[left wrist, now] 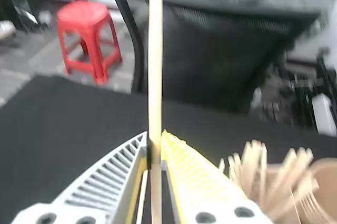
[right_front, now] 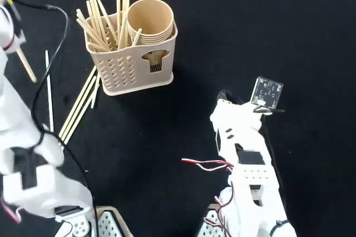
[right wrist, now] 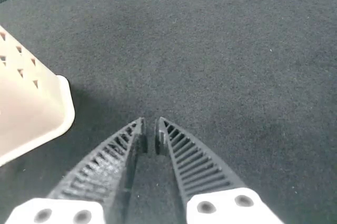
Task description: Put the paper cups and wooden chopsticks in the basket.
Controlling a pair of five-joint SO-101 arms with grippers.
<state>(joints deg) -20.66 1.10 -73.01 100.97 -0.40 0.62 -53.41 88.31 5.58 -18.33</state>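
Toward the table's (right_front: 250, 36) far edge, the basket (right_front: 133, 67) holds cups (right_front: 150, 20) and most chopsticks (right_front: 103, 23); loose chopsticks (right_front: 80, 106) lie beside it, left gripper (left wrist: 154, 141) clamping 1, right gripper (right wrist: 150, 133) slightly open, empty.

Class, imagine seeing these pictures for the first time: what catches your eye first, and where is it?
The beige basket toward the far edge of the table, packed with chopsticks and stacked paper cups, draws the eye first. Loose chopsticks lie on the table beside it, and the left gripper pinches one more chopstick.
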